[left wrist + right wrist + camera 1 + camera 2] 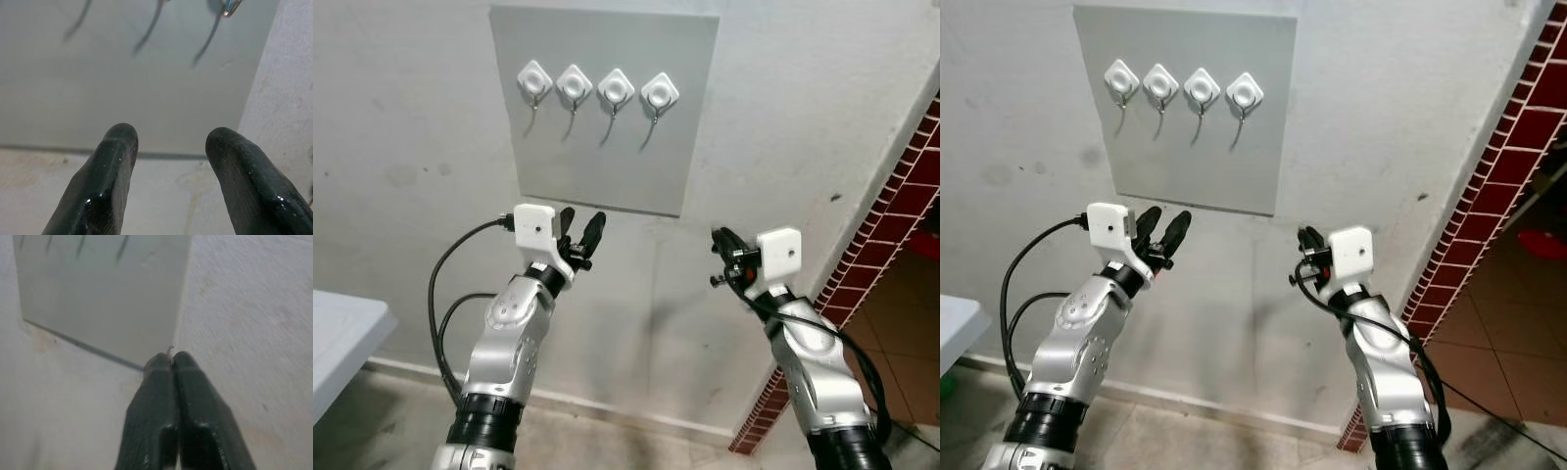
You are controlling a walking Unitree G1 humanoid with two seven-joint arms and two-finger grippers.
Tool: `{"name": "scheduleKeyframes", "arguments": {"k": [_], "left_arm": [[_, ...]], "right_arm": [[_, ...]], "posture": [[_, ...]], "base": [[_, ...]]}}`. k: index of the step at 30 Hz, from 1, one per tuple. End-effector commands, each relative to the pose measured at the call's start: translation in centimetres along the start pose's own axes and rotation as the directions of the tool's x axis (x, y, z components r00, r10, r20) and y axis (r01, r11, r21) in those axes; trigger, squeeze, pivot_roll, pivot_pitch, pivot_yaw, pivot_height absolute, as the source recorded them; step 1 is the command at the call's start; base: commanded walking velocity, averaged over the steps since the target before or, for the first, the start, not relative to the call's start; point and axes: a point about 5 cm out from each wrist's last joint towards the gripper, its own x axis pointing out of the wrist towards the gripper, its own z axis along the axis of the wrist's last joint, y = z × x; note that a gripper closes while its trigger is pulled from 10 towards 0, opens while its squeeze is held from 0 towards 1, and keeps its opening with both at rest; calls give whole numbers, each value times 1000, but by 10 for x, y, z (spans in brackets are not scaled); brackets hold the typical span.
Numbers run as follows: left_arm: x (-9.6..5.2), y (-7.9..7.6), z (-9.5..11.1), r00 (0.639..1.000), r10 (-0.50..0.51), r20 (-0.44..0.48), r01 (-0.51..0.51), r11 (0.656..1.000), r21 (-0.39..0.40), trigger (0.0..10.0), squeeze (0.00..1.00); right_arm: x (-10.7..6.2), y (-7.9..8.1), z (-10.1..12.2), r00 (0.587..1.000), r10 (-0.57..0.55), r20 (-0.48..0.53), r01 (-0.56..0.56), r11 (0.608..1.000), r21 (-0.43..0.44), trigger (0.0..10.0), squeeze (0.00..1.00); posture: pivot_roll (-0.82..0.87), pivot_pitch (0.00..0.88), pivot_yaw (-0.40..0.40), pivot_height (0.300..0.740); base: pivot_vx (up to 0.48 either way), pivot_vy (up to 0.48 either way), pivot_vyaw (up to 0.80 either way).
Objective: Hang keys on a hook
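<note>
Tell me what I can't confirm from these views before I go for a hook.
- Keys: right gripper is pressed shut with a tiny sliver at the tips; too small to tell what it is.
- Right gripper in the head views: fingers seen from the side, mostly clear of the wrist hardware.
- Hooks: wire ends too thin to judge shape in the head views; blurred and cut off in both wrist views.
- Left gripper: open, holding nothing.

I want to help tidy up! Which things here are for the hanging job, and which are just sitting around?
For the job: the four hooks on the grey board; left gripper, open, below the board; right gripper, shut.

Just there: white table corner, brick wall, black cable.
</note>
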Motion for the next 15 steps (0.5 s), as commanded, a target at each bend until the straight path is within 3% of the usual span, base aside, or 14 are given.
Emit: {"name": "scheduleKeyframes", "arguments": {"k": [1, 15], "left_arm": [[8, -5, 7, 999, -32, 19, 31, 999, 12, 10000, 0], [19, -17, 22, 995, -74, 71, 75, 997, -12, 10000, 0]], "right_arm": [[10, 4, 7, 999, 38, 28, -37, 999, -9, 10000, 0], [56, 23, 38, 980, 138, 144, -139, 990, -2, 10000, 0]], "posture": [[34, 0, 4, 740], [43, 0, 0, 740]], "base": [[0, 0, 0], [0, 0, 0]]}}
